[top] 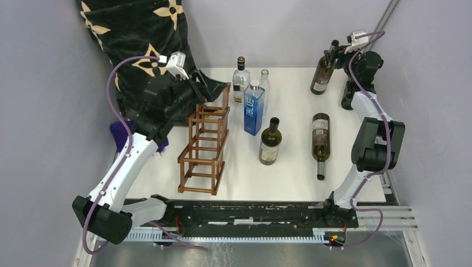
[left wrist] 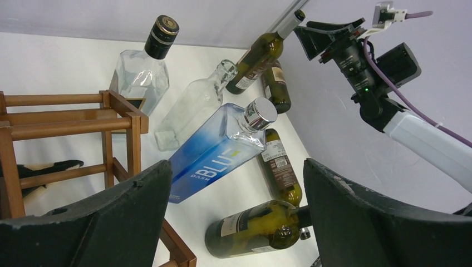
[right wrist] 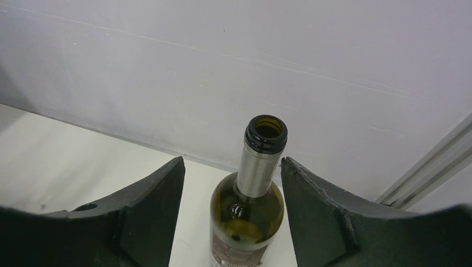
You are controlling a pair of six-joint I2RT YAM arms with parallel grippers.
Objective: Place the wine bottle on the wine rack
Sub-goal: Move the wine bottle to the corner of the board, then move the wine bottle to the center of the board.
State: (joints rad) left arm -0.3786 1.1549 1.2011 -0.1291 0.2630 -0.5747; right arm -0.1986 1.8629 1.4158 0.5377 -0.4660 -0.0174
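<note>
Top external view: the white table (top: 289, 183) ends at walls just behind and to the right of my right gripper (right wrist: 231, 161), with bare surface on its near side. The wine rack (top: 205, 146) stands just beside my left gripper (left wrist: 236, 167), whose fingers gape wide with nothing between them. My right fingers stand partly open either side of the wine bottle (right wrist: 249, 217) neck, with a gap on each side, gripping nothing.
</note>
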